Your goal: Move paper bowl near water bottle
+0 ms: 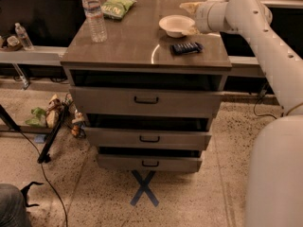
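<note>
The paper bowl [173, 24], cream-white and shallow, sits on the cabinet top [137, 44] at the back right. The water bottle [93, 15], tall and clear with a white cap, stands upright at the back left of the same top, well apart from the bowl. My gripper [190, 19] is at the end of the white arm [255, 27] that reaches in from the right. It is right against the bowl's right rim, low over the top. It does not yet have hold of the bowl.
A green snack bag [117, 6] lies at the back beside the bottle. A flat black object [187, 47] lies in front of the bowl. A small clear bottle [23, 36] stands on the low shelf at left. Three drawers stand slightly open below.
</note>
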